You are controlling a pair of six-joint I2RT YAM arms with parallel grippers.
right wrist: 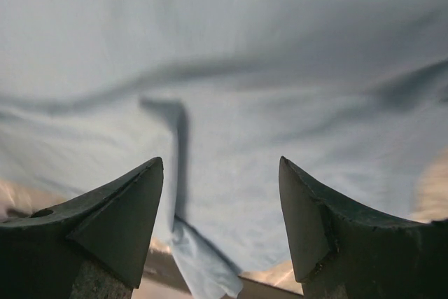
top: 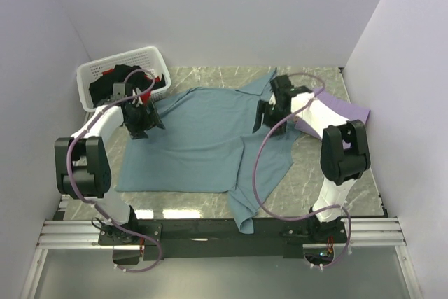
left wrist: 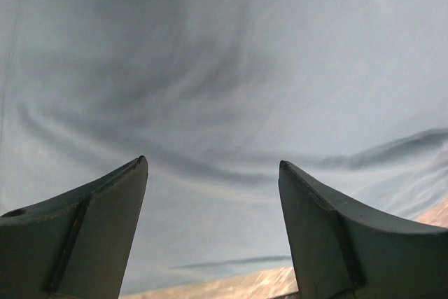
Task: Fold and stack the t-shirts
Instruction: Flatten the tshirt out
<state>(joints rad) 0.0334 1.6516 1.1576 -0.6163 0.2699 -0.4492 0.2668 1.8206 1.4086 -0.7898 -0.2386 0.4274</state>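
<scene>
A large teal-blue t-shirt (top: pixel 203 138) lies spread over the middle of the table, one part trailing toward the near edge. My left gripper (top: pixel 140 125) is open over its left edge; the left wrist view shows the teal cloth (left wrist: pixel 224 89) close under the open fingers (left wrist: pixel 105 222). My right gripper (top: pixel 269 118) is open over the shirt's right part; the right wrist view shows teal cloth (right wrist: pixel 231 103) and a folded edge between the open fingers (right wrist: pixel 322 222). A lavender-purple shirt (top: pixel 329 111) lies at the right, partly under the right arm. Black and red shirts (top: pixel 129 80) sit in the basket.
A white slotted plastic basket (top: pixel 105 69) stands at the back left. White walls close in the table on the left, back and right. Marble tabletop (top: pixel 283 174) shows at the near right. Purple cables loop from both arms.
</scene>
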